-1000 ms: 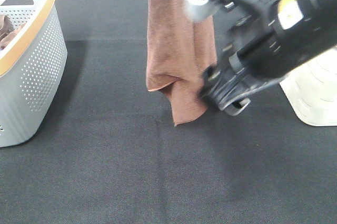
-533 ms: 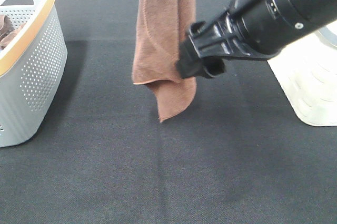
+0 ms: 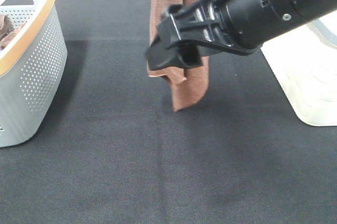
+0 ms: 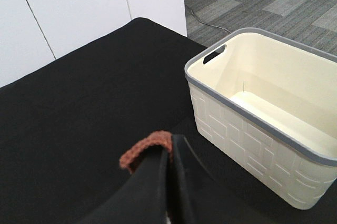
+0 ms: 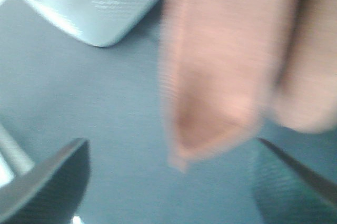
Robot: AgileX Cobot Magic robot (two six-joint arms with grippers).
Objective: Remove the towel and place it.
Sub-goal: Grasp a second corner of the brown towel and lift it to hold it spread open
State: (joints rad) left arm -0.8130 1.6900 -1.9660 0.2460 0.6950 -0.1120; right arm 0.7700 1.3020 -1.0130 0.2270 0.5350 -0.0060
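The reddish-brown towel [image 3: 189,84] hangs straight down from above the exterior high view, its lower corner just above the black table. My left gripper [image 4: 169,149] is shut on the towel's top edge [image 4: 146,149], high over the table; it is out of the exterior view. My right gripper [image 3: 172,50] reaches in from the right and sits in front of the towel's lower part. In the blurred right wrist view its fingers [image 5: 50,182] are spread wide, and the towel's hanging corner [image 5: 210,92] is in front of them, between the two. No white tag shows.
A grey perforated basket with an orange rim [image 3: 31,71] stands at the left with a bunched brown cloth [image 3: 5,29] inside. A cream basket with a grey rim [image 3: 310,82] stands at the right, also in the left wrist view [image 4: 253,124]. The table is covered in black cloth [image 3: 158,171].
The right arm has swung left, and its gripper has come in front of the towel's lower part. The hanging towel swayed left, then back right.
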